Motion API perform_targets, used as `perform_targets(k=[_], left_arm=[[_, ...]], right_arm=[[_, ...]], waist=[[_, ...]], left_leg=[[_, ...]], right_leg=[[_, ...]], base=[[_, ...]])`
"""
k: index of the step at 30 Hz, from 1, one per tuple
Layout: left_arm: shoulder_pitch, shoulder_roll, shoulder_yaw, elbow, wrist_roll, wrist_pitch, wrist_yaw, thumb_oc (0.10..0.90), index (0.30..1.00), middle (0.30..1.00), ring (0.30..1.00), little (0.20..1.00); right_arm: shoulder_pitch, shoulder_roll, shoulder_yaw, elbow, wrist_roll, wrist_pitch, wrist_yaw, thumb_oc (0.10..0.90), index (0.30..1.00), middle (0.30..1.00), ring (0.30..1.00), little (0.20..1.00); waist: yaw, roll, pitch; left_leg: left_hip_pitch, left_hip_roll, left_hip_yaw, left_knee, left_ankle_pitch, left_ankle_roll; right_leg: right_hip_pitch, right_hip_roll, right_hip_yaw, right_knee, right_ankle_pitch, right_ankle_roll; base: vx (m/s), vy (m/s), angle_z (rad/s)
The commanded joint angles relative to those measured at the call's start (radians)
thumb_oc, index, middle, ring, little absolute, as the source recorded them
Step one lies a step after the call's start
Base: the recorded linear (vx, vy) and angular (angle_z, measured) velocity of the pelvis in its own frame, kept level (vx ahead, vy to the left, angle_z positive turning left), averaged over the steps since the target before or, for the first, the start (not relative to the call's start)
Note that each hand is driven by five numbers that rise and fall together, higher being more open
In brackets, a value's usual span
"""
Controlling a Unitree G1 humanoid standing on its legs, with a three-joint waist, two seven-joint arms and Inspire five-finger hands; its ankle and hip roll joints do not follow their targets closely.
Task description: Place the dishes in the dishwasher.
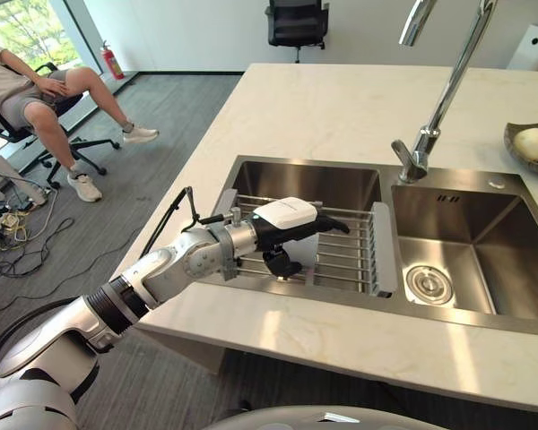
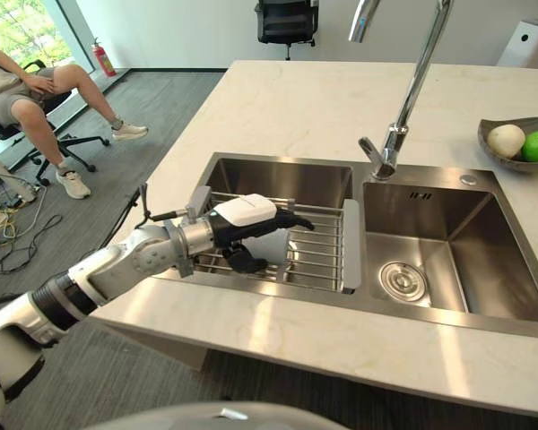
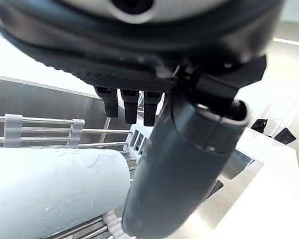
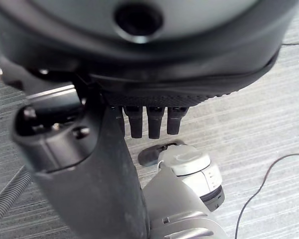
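On the pale stone counter, a double steel sink w/ tall faucet; a wire rack spans the left basin. Lying on its side on the rack is a pale cup — the dish to move. Left hand is over it, fingers straight, thumb beside the cup, not closed on anything yet. Right hand hangs above the floor, fingers relaxed, holding nothing. Risk, imo: the cup is round and smooth on bars, so an off-centre close could roll it away or push it into the basin — fingers could also snag the bars. Fruit bowl is well apart.
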Motion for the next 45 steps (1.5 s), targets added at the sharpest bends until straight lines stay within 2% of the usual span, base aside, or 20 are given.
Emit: perform_targets(k=[1,7,14,28,29,30,31,36,39,43,44,45], left_arm=[[-0.182,-0.003,0.050,0.061,0.043,-0.025,0.074,0.800,0.900,0.900,0.900,0.900],[-0.215,-0.019,0.025,0.116,0.053,0.010,0.037,0.800,0.900,0.900,0.900,0.900],[-0.216,-0.052,0.050,0.206,0.083,0.063,0.042,0.800,0.900,0.900,0.900,0.900],[-0.210,-0.238,0.057,0.499,0.063,0.191,0.023,0.800,0.900,0.900,0.900,0.900],[-0.209,-0.241,0.050,0.506,0.061,0.193,0.015,0.605,0.608,0.608,0.608,0.608],[-0.209,-0.241,0.050,0.506,0.061,0.193,0.015,0.605,0.608,0.608,0.608,0.608],[-0.218,-0.235,0.038,0.501,0.070,0.188,0.016,0.400,0.300,0.300,0.300,0.300],[-0.238,-0.219,-0.002,0.476,0.092,0.159,0.023,0.400,0.300,0.300,0.300,0.300],[-0.243,-0.180,-0.014,0.422,0.111,0.106,0.063,0.400,0.300,0.300,0.300,0.300],[-0.226,-0.111,-0.004,0.340,0.136,0.039,0.127,0.400,0.300,0.300,0.300,0.300],[-0.204,-0.050,0.033,0.268,0.149,0.009,0.192,0.400,0.300,0.300,0.300,0.300],[-0.185,-0.030,0.060,0.238,0.154,-0.006,0.232,0.400,0.300,0.300,0.300,0.300]], right_arm=[[-0.015,0.015,0.029,-0.009,-0.025,-0.004,0.003,0.800,0.900,0.900,0.900,0.900],[-0.021,0.003,0.031,-0.014,-0.031,-0.003,0.008,0.800,0.900,0.900,0.900,0.900],[-0.022,-0.008,0.034,-0.019,-0.047,0.005,0.021,0.800,0.900,0.900,0.900,0.900],[-0.069,-0.010,0.079,-0.030,-0.082,0.032,0.030,0.800,0.900,0.900,0.900,0.900],[-0.072,-0.012,0.081,-0.029,-0.086,0.034,0.031,0.800,0.900,0.900,0.900,0.900],[-0.072,-0.012,0.081,-0.029,-0.086,0.034,0.031,0.800,0.900,0.900,0.900,0.900],[-0.078,-0.012,0.085,-0.029,-0.088,0.034,0.029,0.800,0.900,0.900,0.900,0.900],[-0.086,-0.020,0.094,-0.027,-0.096,0.028,0.028,0.800,0.900,0.900,0.900,0.900],[-0.079,-0.023,0.098,-0.025,-0.099,0.012,0.021,0.800,0.900,0.900,0.900,0.900],[-0.072,-0.028,0.094,-0.030,-0.090,-0.003,0.013,0.800,0.900,0.900,0.900,0.900],[-0.067,-0.020,0.089,-0.037,-0.078,-0.009,0.005,0.800,0.900,0.900,0.900,0.900],[-0.065,-0.014,0.086,-0.040,-0.073,-0.010,0.000,0.800,0.900,0.900,0.900,0.900]], waist=[[0.026,0.000,-0.005],[0.023,0.002,-0.001],[0.027,0.006,0.005],[0.032,0.007,0.015],[0.032,0.007,0.016],[0.032,0.007,0.016],[0.034,0.008,0.018],[0.038,0.011,0.022],[0.041,0.011,0.022],[0.048,0.009,0.018],[0.055,0.006,0.010],[0.058,0.004,0.007]], left_leg=[[-0.015,0.007,0.007,0.059,-0.063,0.012],[-0.006,0.007,0.020,0.060,-0.069,0.016],[0.001,0.008,0.035,0.063,-0.075,0.017],[0.008,0.006,0.039,0.062,-0.083,0.019],[0.008,0.006,0.039,0.062,-0.084,0.019],[0.008,0.006,0.039,0.062,-0.084,0.019],[0.008,0.005,0.039,0.062,-0.085,0.019],[0.009,0.004,0.040,0.061,-0.086,0.020],[0.010,0.005,0.038,0.062,-0.087,0.019],[0.015,0.007,0.033,0.066,-0.088,0.014],[0.017,0.010,0.031,0.073,-0.087,0.009],[0.017,0.012,0.028,0.078,-0.087,0.007]], right_leg=[[-0.103,0.025,0.043,0.165,-0.061,0.045],[-0.106,0.022,0.051,0.159,-0.056,0.048],[-0.106,0.019,0.055,0.153,-0.052,0.047],[-0.097,0.014,0.046,0.144,-0.056,0.044],[-0.099,0.014,0.047,0.144,-0.057,0.044],[-0.099,0.014,0.047,0.144,-0.057,0.044],[-0.101,0.013,0.047,0.145,-0.057,0.045],[-0.107,0.011,0.049,0.151,-0.057,0.049],[-0.106,0.011,0.050,0.157,-0.059,0.049],[-0.103,0.012,0.054,0.164,-0.064,0.049],[-0.099,0.014,0.055,0.172,-0.068,0.048],[-0.097,0.016,0.057,0.176,-0.070,0.046]], base=[[0.02,0.004,-0.06],[0.02,0.001,-0.07],[0.02,0.008,-0.09],[0.00,0.000,0.00],[0.00,0.000,0.00],[0.00,0.008,-0.03],[0.00,0.005,-0.04],[0.00,0.006,-0.05],[-0.01,0.001,-0.03],[-0.01,-0.026,-0.02],[-0.03,-0.088,0.00],[-0.04,-0.114,-0.07]])
